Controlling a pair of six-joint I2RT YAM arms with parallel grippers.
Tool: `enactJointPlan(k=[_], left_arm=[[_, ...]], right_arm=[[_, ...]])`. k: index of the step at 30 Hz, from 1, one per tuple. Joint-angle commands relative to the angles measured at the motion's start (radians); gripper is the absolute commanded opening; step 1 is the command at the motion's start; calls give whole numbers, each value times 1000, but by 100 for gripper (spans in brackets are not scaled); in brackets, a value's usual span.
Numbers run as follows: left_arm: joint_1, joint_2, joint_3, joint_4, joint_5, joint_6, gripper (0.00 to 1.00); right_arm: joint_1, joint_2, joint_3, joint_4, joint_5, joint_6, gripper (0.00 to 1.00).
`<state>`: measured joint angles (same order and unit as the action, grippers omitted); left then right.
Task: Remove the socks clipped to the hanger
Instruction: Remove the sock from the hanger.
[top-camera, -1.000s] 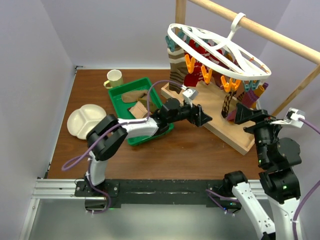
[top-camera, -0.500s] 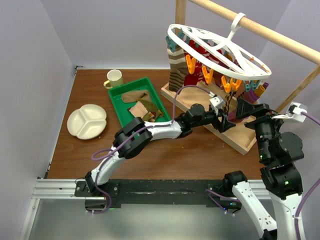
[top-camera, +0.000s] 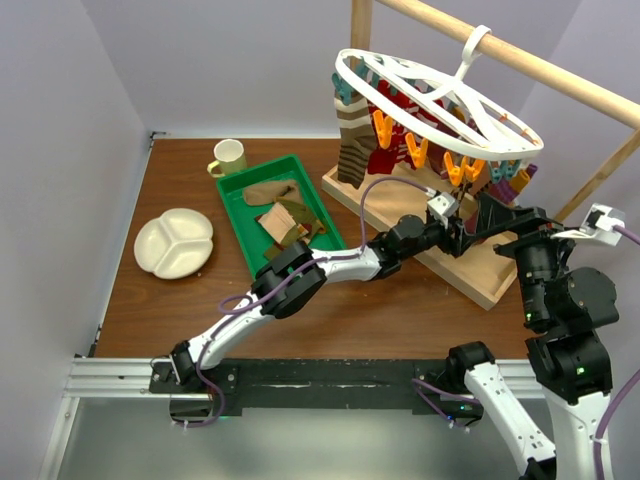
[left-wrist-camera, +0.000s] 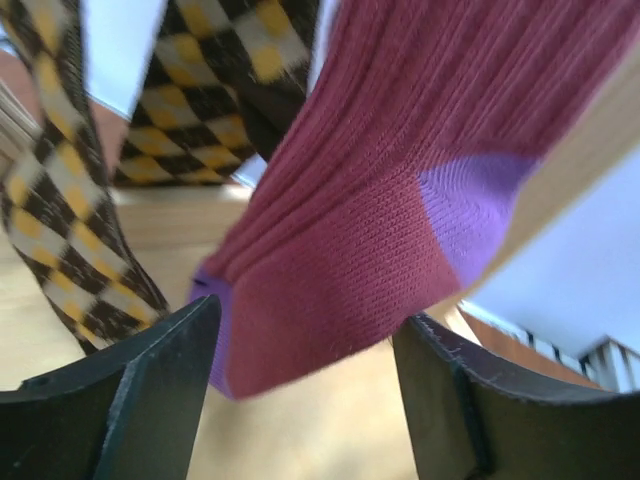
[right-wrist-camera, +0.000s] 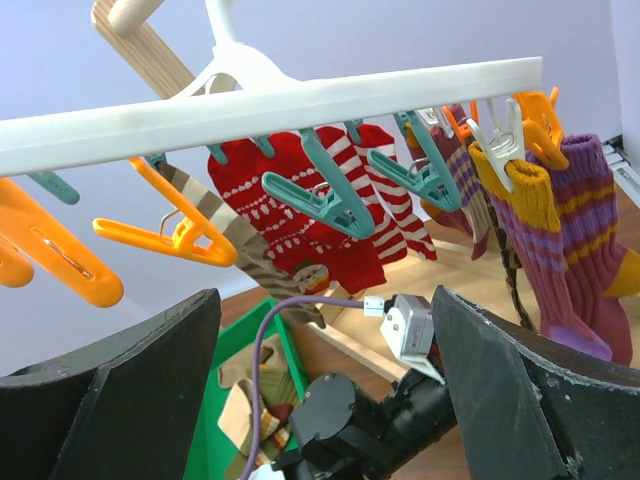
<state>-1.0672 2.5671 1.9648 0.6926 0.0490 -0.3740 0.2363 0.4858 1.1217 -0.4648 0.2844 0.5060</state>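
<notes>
The white oval hanger (top-camera: 440, 95) hangs from a wooden rail, with several socks (top-camera: 385, 150) clipped under it. My left gripper (top-camera: 462, 234) reaches under its right end. In the left wrist view the toe of a maroon sock with purple patches (left-wrist-camera: 380, 200) hangs down between the open jaws of my left gripper (left-wrist-camera: 305, 350), close to the left finger. A brown and yellow argyle sock (left-wrist-camera: 70, 230) hangs beside it. My right gripper (top-camera: 486, 217) stands open just to the right, holding nothing. From the right wrist view I see the hanger (right-wrist-camera: 300, 100), the red socks (right-wrist-camera: 290, 210) and the left gripper.
A green tray (top-camera: 245, 190) holding several loose socks (top-camera: 285, 215) lies left of the wooden stand base (top-camera: 420, 215). A cup (top-camera: 229, 157) and a white divided plate (top-camera: 173, 243) sit further left. The wooden rail (top-camera: 540, 65) crosses above. Orange and teal clips (right-wrist-camera: 180, 235) dangle.
My left arm swung right to the socks under the hanger's right end, and its jaws have narrowed a little. The right arm has barely moved.
</notes>
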Motion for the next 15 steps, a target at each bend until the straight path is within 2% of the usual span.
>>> enactJointPlan(k=[1, 2, 3, 5, 6, 8, 12, 15], left_arm=[[-2, 30, 120, 104, -61, 1, 66], [-4, 44, 134, 105, -49, -8, 63], [-5, 48, 153, 110, -23, -11, 50], [-11, 53, 160, 119, -2, -11, 38], [-13, 48, 154, 120, 5, -13, 29], [-16, 12, 126, 137, 31, -16, 21], [-13, -119, -99, 241, 41, -14, 6], [-13, -218, -231, 301, 71, -17, 1]], right_arm=[[-2, 4, 24, -28, -19, -23, 91], [-2, 0, 26, -29, -19, -24, 91], [-2, 0, 24, -29, -14, -26, 91], [0, 0, 24, -34, -14, -27, 91], [-2, -1, 26, -34, -13, -30, 91], [-2, -1, 27, -37, -4, -37, 91], [0, 5, 27, -40, 27, -60, 91], [0, 11, 26, -54, 71, -87, 91]])
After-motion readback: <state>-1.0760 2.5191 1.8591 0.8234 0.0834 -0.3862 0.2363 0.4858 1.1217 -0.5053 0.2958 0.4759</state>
